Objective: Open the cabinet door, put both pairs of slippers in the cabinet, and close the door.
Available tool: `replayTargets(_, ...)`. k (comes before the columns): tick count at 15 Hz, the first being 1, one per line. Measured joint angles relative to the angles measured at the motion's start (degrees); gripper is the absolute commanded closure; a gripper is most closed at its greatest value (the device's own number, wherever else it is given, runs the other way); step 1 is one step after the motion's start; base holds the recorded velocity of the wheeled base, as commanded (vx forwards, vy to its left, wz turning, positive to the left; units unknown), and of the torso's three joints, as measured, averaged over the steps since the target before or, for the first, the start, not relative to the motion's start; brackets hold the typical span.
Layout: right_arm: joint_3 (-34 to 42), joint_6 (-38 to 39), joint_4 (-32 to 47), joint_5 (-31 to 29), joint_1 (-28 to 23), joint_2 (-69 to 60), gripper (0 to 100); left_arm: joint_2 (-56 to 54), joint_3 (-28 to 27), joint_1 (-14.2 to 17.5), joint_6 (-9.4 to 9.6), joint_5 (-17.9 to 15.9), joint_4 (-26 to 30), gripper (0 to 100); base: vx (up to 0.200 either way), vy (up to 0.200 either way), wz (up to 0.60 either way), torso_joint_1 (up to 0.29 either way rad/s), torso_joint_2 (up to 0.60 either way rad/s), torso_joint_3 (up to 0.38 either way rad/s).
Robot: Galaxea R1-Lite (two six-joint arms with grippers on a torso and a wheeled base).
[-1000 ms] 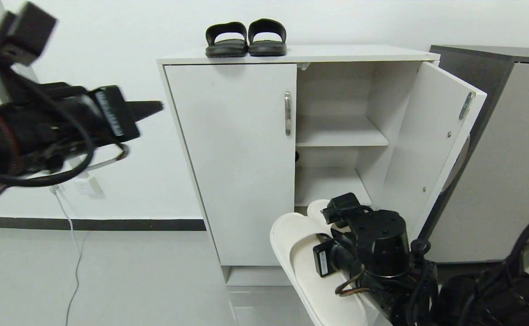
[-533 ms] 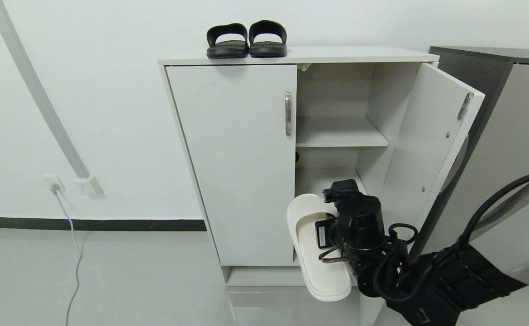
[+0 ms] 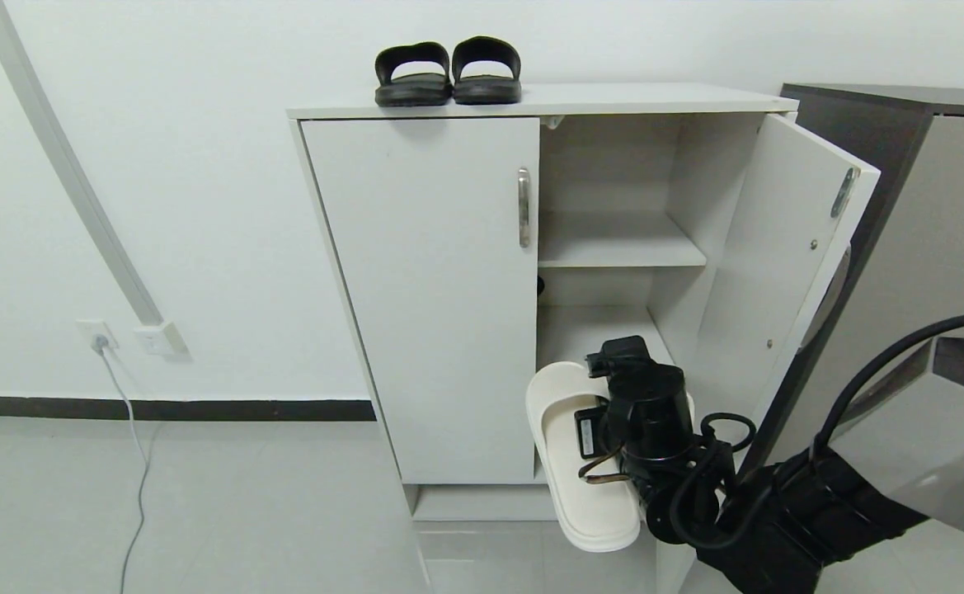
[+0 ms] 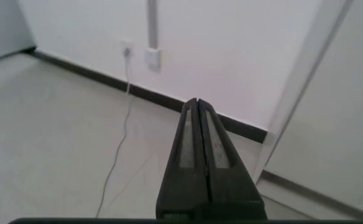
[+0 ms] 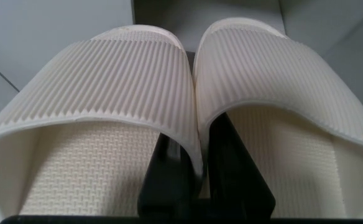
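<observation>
White wall (image 3: 201, 206) stands behind the cabinet (image 3: 432, 289), whose right door (image 3: 778, 272) hangs open. Black slippers (image 3: 447, 73) sit on top. The right end effector (image 5: 197, 168) pinches the white slippers (image 3: 568, 445) together by the low shelf (image 3: 589, 330). The left end effector (image 4: 197, 124) is closed above the floor (image 4: 57, 143).

Matt board, foam-like slippers, one metal handle.
The white slippers (image 5: 125, 87) look like soft moulded foam, with finely ribbed straps and pebbled footbeds. The black slippers (image 3: 447, 73), toward the left edge of the cabinet (image 3: 424, 313) top, look matt and rubbery. The cabinet's board is smooth matt white, and its door handle (image 3: 523, 208) is brushed metal. The floor tiles (image 3: 201, 511) carry a soft sheen.
</observation>
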Motion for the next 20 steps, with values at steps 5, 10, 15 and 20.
replayTargets(5,0.2,0.0,-0.1,0.0,0.1,0.1,100,-8.0,4.8,-2.8,2.61,-17.6,0.4,100,0.0,0.0,0.0,0.0,0.0,0.0)
replayTargets(10,-0.1,0.0,-0.2,0.0,0.1,0.1,100,-9.3,5.0,-3.0,1.35,-27.5,3.2,100,0.0,0.0,0.0,0.0,0.0,0.0)
replayTargets(15,-4.9,0.0,2.2,-1.5,0.0,0.3,100,-9.5,5.1,-3.0,1.01,-27.5,3.0,100,0.0,0.0,0.0,0.0,0.0,0.0)
replayTargets(20,-19.2,1.9,14.6,-8.1,-1.8,2.1,100,-9.5,5.1,-3.0,1.01,-27.5,3.0,100,0.0,0.0,0.0,0.0,0.0,0.0)
